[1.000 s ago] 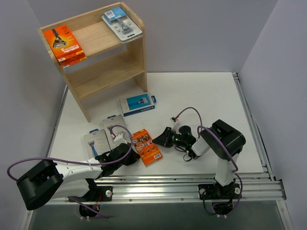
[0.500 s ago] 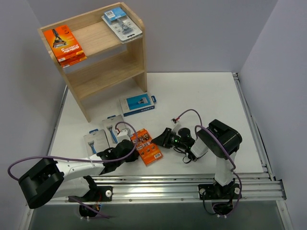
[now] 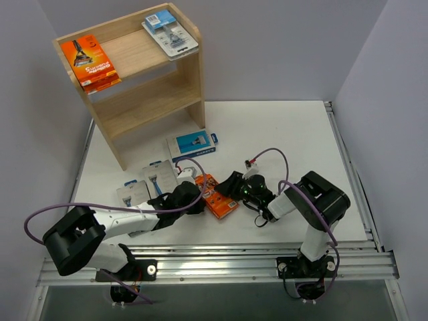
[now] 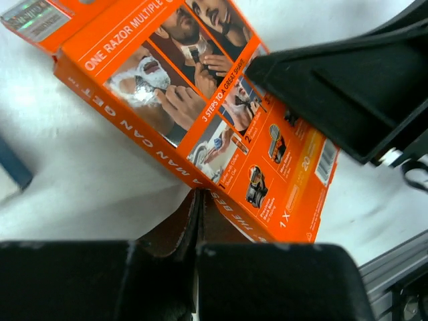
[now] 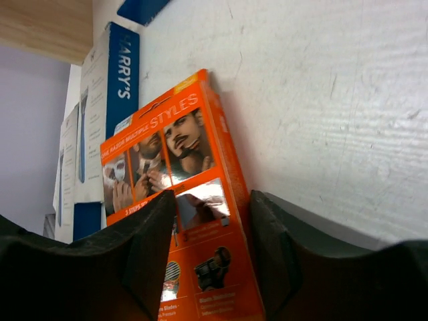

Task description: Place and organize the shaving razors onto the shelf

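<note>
Fingers of my left gripper [image 4: 198,221] are pressed flat together with nothing between them, their tips at the long edge of an orange razor box [image 4: 200,100] that lies flat on the white table [image 3: 287,140]. My right gripper [image 5: 212,221] stands parted at the right long edge of that same box, one finger over its printed face and the other beside that edge; whether the pads actually touch the cardboard I cannot tell. From above, the orange razor box [image 3: 217,198] sits between my two grippers, the left gripper [image 3: 195,199] at its left edge and the right gripper [image 3: 229,185] at its right. Just left of my left wrist lie two grey-and-blue packs side by side, the nearer pack [image 3: 132,194] and the farther pack [image 3: 160,179]. A Harry's box [image 3: 192,145] rests beyond them, near the foot of the shelf [image 3: 144,100], and its blue side shows in my right wrist view too [image 5: 124,73]. On the shelf's top tier a second orange pack [image 3: 90,61] lies at the left end and a clear blister pack [image 3: 170,32] at the right end, well apart. The shelf stands at the table's far left corner.
</note>
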